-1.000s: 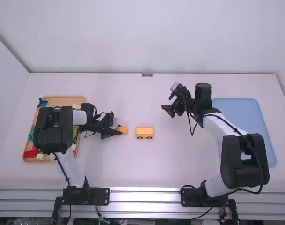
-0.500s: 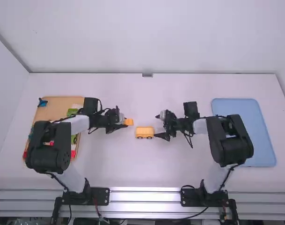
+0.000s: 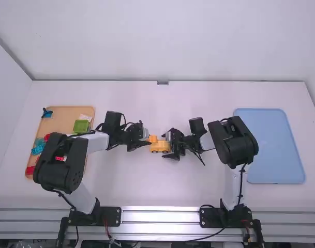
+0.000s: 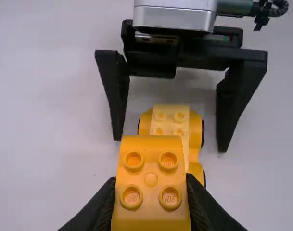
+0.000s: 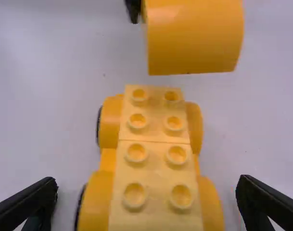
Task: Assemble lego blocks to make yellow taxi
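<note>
In the high view my left gripper point(image 3: 148, 139) is at the left end of the yellow wheeled car base point(image 3: 160, 147), and my right gripper point(image 3: 169, 145) is at its right end. The left wrist view has my left gripper point(image 4: 151, 192) shut on an orange-yellow curved block point(image 4: 151, 180) with four studs, held above the car base point(image 4: 169, 126). From the right wrist, my right gripper point(image 5: 146, 202) stands open, one finger on each side of the car base point(image 5: 156, 159); the curved block point(image 5: 193, 38) hangs beyond the base's far end.
A wooden tray point(image 3: 64, 121) with a green block point(image 3: 81, 126), blue pieces point(image 3: 38, 149) and red pieces point(image 3: 30, 170) stands on the left of the table. On the right lies a blue tray point(image 3: 273, 150).
My left gripper has moved right with the curved block, up to the car base. My right gripper has come left and toward the camera, its fingers now around the base's right end.
</note>
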`<state>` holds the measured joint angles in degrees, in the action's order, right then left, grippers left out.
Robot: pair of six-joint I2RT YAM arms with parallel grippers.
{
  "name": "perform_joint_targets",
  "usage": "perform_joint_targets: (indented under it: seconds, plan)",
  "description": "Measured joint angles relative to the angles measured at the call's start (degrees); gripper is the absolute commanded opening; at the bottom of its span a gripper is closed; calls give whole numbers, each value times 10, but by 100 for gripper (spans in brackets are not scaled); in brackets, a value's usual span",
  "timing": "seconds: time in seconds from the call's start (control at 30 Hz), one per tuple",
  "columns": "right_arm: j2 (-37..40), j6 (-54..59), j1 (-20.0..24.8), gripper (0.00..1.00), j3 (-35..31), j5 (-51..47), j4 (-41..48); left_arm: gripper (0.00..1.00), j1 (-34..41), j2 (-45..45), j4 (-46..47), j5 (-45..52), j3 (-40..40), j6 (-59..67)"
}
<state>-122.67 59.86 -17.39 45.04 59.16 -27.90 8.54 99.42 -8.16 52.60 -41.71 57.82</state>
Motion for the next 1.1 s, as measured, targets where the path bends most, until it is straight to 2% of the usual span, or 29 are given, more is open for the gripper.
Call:
perform_joint_targets:
  seconds: [0.37,0.77,0.93,1.1]
  plan:
    - [-56,-135,2,100,0,35,-129,4,4,0,-21,0,5,-13]
    - [-62,-160,2,76,0,46,-145,4,4,0,-114,33,51,-38]
    - [-62,-159,2,55,0,48,-145,5,4,32,-154,54,44,-74]
    - [-62,-158,2,55,0,48,-144,4,4,85,-161,90,22,-88]
